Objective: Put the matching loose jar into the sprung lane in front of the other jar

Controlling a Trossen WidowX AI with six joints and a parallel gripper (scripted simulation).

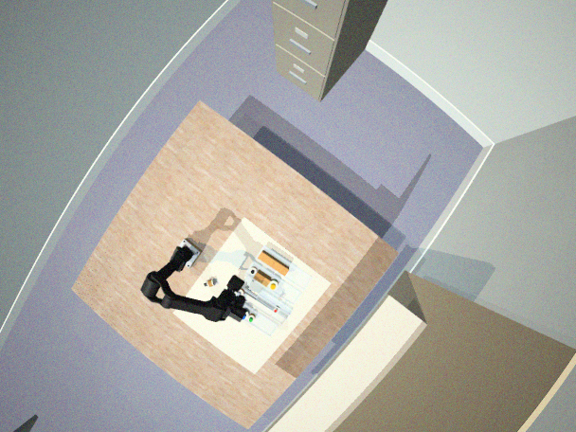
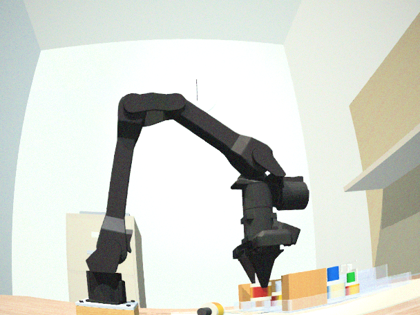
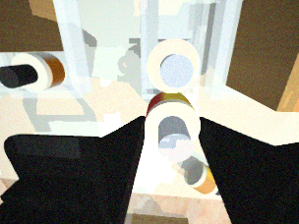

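Note:
My gripper [image 3: 170,121] [image 2: 259,285] points down and is shut on a jar with a white shoulder, a grey-blue top and a red and yellow band; this held jar [image 3: 154,123] [image 2: 259,291] is upright between the fingertips, outside the mouth of the clear-walled lane [image 3: 149,25]. The lane jar [image 3: 155,74] stands just inside that mouth, with a white shoulder and pale blue top, straight ahead of the held one. They look close together; whether they touch I cannot tell. The front stop and pusher plate are not clearly visible. In the top view the arm hides the fingertips.
A loose jar [image 1: 211,282] [image 2: 217,308] [image 3: 209,183] with an orange band lies on its side near the gripper. A black-capped jar [image 3: 56,70] stands in a side lane. Blue-topped [image 2: 333,273] and green-topped [image 2: 351,277] jars and a wooden block [image 2: 304,288] flank the lane.

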